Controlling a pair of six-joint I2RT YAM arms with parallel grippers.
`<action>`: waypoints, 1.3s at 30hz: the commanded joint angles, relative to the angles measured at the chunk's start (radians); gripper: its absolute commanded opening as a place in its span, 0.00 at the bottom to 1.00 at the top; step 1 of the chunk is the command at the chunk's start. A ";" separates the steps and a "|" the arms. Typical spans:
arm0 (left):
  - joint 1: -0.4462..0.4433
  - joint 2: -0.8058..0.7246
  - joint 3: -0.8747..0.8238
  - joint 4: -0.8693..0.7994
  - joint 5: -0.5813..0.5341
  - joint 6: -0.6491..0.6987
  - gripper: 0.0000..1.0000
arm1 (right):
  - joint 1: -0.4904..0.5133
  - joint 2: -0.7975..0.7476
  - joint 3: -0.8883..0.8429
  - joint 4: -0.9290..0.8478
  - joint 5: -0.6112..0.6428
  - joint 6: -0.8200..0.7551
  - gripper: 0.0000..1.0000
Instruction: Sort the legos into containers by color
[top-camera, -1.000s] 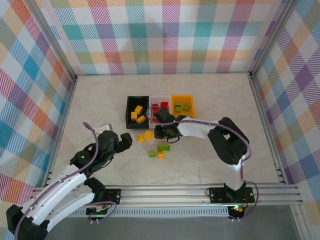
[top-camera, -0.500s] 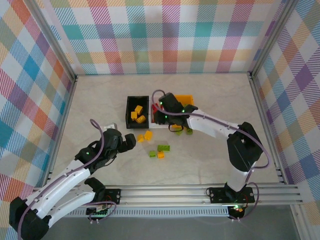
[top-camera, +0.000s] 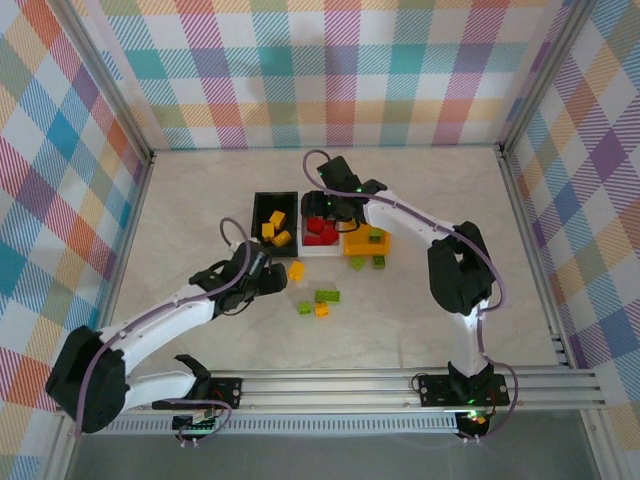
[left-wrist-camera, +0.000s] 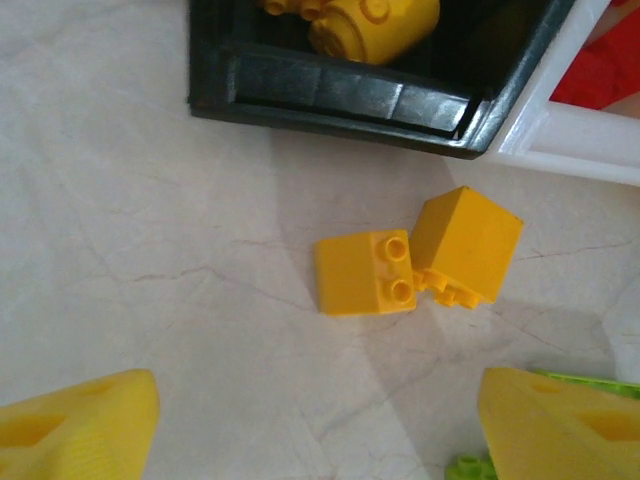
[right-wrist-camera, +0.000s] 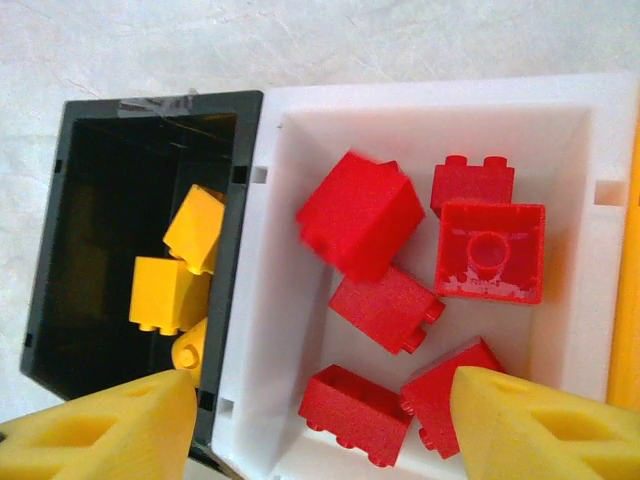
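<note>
My right gripper (right-wrist-camera: 320, 430) (top-camera: 325, 206) hangs open over the white bin (right-wrist-camera: 250, 330) (top-camera: 320, 252). The bin holds several red legos (right-wrist-camera: 385, 308), and the top one (right-wrist-camera: 360, 215) looks blurred. To its left the black bin (right-wrist-camera: 45, 250) (top-camera: 257, 225) holds yellow legos (right-wrist-camera: 165, 292). My left gripper (left-wrist-camera: 320, 430) (top-camera: 273, 281) is open and low over the table. Just ahead of it two yellow legos (left-wrist-camera: 365, 272) (left-wrist-camera: 465, 245) touch each other, in front of the black bin (left-wrist-camera: 330, 95). The orange-yellow bin (top-camera: 365, 241) is partly under the right arm.
Two green legos (top-camera: 357, 263) (top-camera: 380, 261) lie by the orange-yellow bin's near edge. A green lego (top-camera: 327, 296), another green one (top-camera: 305, 307) and a yellow one (top-camera: 321, 310) lie mid-table. Metal posts and plaid walls close off the back and sides.
My right gripper rose from the table near the loose legos to above the white bin. My left gripper advanced right toward the two yellow legos. Two green legos now lie outside the orange-yellow bin.
</note>
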 joint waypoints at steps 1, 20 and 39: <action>0.007 0.081 0.038 0.105 0.027 0.023 0.76 | 0.004 -0.099 -0.060 0.012 -0.014 -0.013 0.69; 0.057 0.251 0.042 0.113 -0.089 0.034 0.42 | 0.005 -0.290 -0.273 0.078 -0.015 -0.005 0.70; 0.062 0.372 0.094 0.148 -0.051 0.073 0.29 | 0.005 -0.329 -0.315 0.070 0.000 0.009 0.70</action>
